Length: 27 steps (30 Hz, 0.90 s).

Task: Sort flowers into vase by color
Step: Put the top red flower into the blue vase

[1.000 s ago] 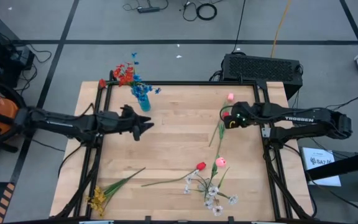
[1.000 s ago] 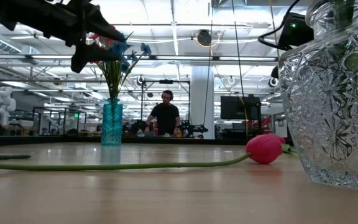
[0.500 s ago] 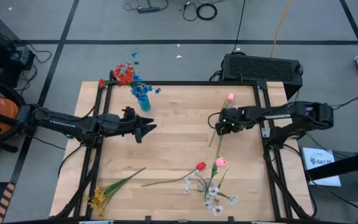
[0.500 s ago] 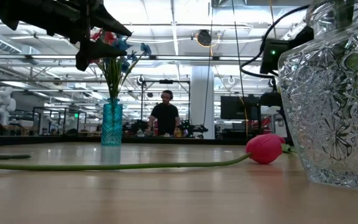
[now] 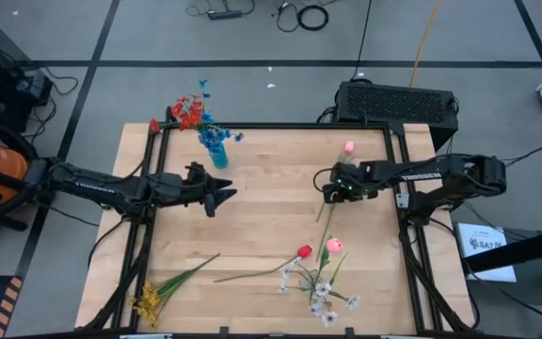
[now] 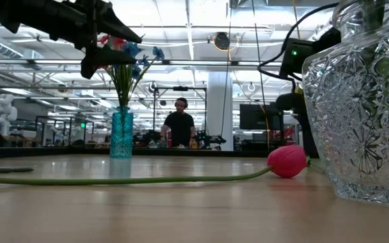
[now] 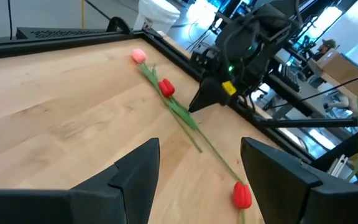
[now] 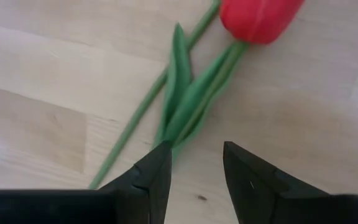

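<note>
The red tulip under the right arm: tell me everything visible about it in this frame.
The red tulip is artificial: a glossy closed red bud on a thin green stem with long narrow leaves. It lies flat on the wooden table, its stem alongside that of a pink tulip. The right end effector hovers just above its leaves, fingers open, apparently not yet touching. The left end effector waits open near the teal vase.
</note>
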Each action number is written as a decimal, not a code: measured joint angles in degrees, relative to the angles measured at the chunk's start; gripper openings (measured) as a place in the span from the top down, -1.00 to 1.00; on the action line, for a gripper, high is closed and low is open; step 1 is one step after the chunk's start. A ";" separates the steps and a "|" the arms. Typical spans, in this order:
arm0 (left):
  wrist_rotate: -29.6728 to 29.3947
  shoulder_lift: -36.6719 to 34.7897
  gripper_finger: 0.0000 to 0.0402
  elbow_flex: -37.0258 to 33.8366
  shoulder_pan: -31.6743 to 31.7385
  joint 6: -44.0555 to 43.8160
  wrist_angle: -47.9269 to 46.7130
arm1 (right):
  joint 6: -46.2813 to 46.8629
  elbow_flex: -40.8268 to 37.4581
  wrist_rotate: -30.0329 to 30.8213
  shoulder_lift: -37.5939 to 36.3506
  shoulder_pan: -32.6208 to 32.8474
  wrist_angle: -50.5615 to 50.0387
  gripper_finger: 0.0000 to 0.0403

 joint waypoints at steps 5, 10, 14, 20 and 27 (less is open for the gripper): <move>0.00 0.00 -0.15 0.00 0.02 0.01 -1.34 | 0.20 0.00 2.60 0.18 -0.14 1.73 0.32; 0.00 0.01 -0.15 0.00 0.02 0.09 -1.59 | 0.23 0.07 4.59 3.80 -1.07 5.24 0.32; 0.00 0.00 -0.15 0.00 0.02 0.25 -1.97 | -0.10 0.47 3.88 9.01 -2.00 5.66 0.32; 0.05 0.02 -0.15 0.00 -0.02 0.14 -3.10 | -3.13 0.51 4.42 9.94 -1.88 5.18 0.58; 0.09 0.00 -0.15 0.00 -0.02 0.17 -3.06 | -4.49 -0.24 5.55 4.37 -2.45 3.07 0.93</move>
